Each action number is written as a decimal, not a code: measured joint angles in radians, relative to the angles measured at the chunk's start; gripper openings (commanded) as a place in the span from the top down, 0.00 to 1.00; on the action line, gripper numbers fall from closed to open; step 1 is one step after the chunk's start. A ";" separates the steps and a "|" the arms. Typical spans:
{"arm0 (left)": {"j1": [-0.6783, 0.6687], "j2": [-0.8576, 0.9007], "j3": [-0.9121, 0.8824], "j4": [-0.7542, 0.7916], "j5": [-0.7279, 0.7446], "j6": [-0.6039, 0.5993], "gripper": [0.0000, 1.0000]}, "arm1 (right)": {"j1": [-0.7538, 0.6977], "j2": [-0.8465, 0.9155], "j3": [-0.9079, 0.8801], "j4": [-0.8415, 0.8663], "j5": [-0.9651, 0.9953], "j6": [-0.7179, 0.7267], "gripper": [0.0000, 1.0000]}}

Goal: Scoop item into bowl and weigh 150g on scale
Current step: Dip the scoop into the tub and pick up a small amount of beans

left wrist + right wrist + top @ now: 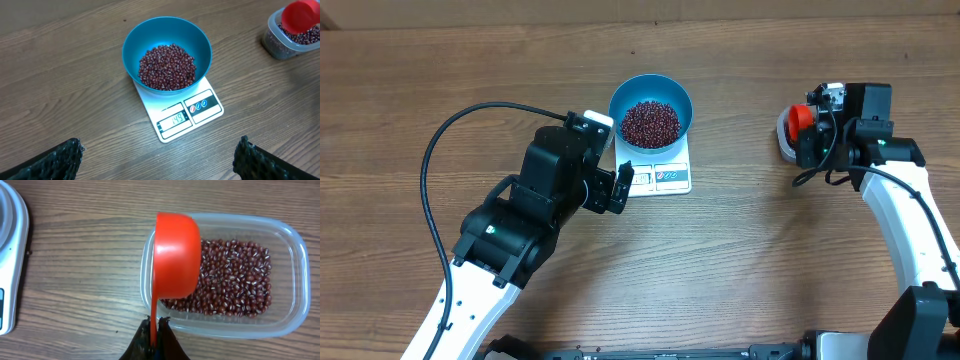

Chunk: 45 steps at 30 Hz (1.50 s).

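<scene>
— Why do we hold the red scoop point(175, 255) over the clear tub point(295, 280)?
— Our right gripper point(155, 342) pinches its handle there, so strays should drop among the spare beans point(235, 280). Ahead of our wide-open, empty left gripper point(159, 160), the blue bowl point(200, 45) of beans point(167, 67) sits on the scale point(200, 107), seemingly reading 149.

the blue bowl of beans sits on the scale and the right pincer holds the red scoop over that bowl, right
Not quite: the right pincer holds the red scoop over the clear tub, not the blue bowl, as the right wrist view shows. That bowl of beans does sit on the scale.
</scene>
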 measured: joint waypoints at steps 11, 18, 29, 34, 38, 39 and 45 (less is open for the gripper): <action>0.000 0.000 0.000 0.000 0.000 0.000 0.01 | -0.040 0.041 0.000 0.000 0.000 -0.005 0.96; 0.000 0.000 0.000 0.000 0.000 0.000 0.00 | -0.126 0.041 0.000 -0.002 -0.032 -0.006 0.96; 0.000 0.000 0.000 0.000 0.000 0.000 0.00 | -0.131 0.050 0.000 -0.001 -0.082 -0.005 0.96; 0.000 0.000 0.000 0.000 0.000 0.000 0.00 | -0.131 0.107 0.000 -0.002 -0.087 -0.005 0.96; 0.000 0.000 0.000 0.000 0.000 0.000 0.00 | -0.131 0.140 0.000 -0.001 -0.109 -0.005 0.96; 0.000 0.000 0.000 0.000 0.000 0.000 0.00 | -0.131 0.140 0.000 -0.002 -0.111 -0.006 0.96; 0.000 0.000 0.000 0.000 0.000 0.000 0.00 | -0.131 0.140 0.000 -0.001 -0.114 -0.006 0.96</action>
